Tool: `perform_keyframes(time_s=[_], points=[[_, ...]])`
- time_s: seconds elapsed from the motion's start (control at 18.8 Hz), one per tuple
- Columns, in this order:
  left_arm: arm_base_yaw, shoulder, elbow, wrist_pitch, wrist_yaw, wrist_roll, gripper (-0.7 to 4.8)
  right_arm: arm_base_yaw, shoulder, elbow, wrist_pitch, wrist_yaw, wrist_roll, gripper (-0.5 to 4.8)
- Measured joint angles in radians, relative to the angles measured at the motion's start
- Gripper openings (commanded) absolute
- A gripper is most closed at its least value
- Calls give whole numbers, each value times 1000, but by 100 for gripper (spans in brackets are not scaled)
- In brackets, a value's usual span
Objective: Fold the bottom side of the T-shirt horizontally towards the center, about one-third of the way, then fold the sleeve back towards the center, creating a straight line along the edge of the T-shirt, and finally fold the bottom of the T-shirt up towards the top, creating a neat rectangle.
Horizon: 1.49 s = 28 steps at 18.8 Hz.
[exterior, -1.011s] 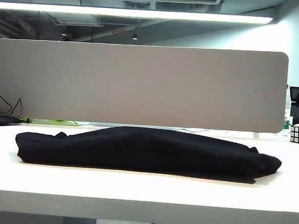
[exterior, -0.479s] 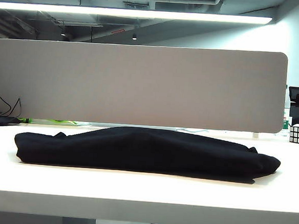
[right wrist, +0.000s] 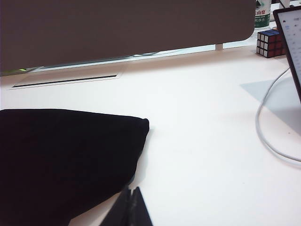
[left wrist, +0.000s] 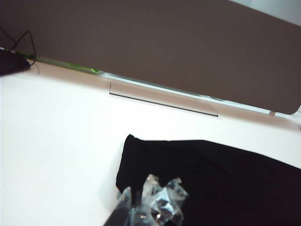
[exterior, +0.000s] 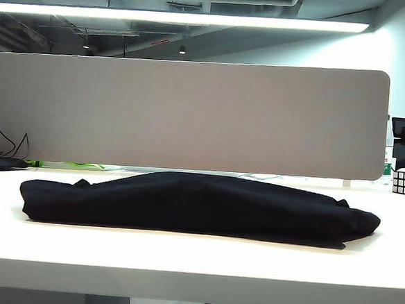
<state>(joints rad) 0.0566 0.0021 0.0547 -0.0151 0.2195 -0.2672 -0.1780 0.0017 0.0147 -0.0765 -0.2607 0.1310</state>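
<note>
I can read only 1 thing: the Chinese character 山 on the green bottle [right wrist: 262,14] label; the rest is blurred.

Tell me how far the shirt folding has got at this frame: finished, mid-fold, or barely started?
It looks finished or nearly so. Done: the T-shirt lies as one compact folded bundle on the table, no sleeve or loose hem sticking out. In hand: nothing. The left gripper and right gripper are both shut, empty and off the cloth, outside the exterior view. Left: perhaps neatening; whether the rectangle is truly tidy cannot be judged from these angles.
</note>
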Motion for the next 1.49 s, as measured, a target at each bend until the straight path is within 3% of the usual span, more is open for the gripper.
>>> perform_keyframes(time_s=[0.27,0.53,0.64,0.8,1.33,1.49], points=[[-74,0,-53,36,-141,33,-6,16,0,-8,11,13,-14,-9],[-190,0,-52,45,-303,93,-6,200,0,-8,11,89,-40,-9],[-206,0,-52,45,-309,95,-6,285,0,-8,9,152,-74,-9],[-211,0,-52,46,-311,97,-6,337,0,-8,0,244,-103,-9],[-209,0,-52,49,-222,138,-6,296,0,-8,8,258,-212,-7],[-208,0,-52,64,-221,213,-6,294,0,-8,79,259,-233,-6]])
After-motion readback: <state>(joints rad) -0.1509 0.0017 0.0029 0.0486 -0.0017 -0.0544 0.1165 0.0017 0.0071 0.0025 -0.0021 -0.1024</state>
